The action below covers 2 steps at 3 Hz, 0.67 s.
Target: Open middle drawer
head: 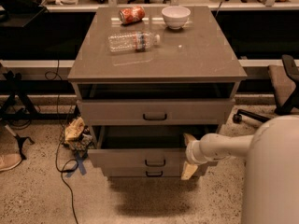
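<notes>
The grey-beige cabinet (159, 64) has three stacked drawers. The middle drawer (140, 157) is pulled out, its dark interior shows, and its small black bar handle (154, 163) faces me. My gripper (188, 155) is at the right end of this drawer's front. It is open, with one tan finger (189, 139) above the front's top edge and the other below it. My white arm (224, 146) reaches in from the right. The top drawer (154, 112) stands slightly out. The bottom drawer (149, 173) is in.
On the cabinet top lie a clear plastic bottle (133, 41), a red can (131, 14) and a white bowl (175, 17). A crumpled bag (74, 129) and cables (63, 167) lie on the floor at left. An office chair (280, 92) stands at right.
</notes>
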Each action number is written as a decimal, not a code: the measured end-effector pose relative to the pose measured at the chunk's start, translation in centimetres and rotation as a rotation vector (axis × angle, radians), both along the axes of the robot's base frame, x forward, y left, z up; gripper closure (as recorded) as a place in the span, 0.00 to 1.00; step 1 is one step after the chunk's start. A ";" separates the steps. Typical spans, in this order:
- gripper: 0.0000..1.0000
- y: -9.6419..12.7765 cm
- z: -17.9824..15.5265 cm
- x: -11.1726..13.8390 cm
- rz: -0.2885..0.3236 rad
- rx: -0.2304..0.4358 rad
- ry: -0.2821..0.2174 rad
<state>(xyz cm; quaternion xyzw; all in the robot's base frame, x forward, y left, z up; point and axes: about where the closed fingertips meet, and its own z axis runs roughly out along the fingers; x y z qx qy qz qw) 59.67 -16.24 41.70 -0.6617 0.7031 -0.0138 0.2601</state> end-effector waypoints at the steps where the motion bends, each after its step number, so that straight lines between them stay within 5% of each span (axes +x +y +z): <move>1: 0.00 -0.3 -1.2 -0.4 0.000 -0.059 0.112; 2: 0.00 -1.2 -2.0 -1.5 -0.017 -0.123 0.219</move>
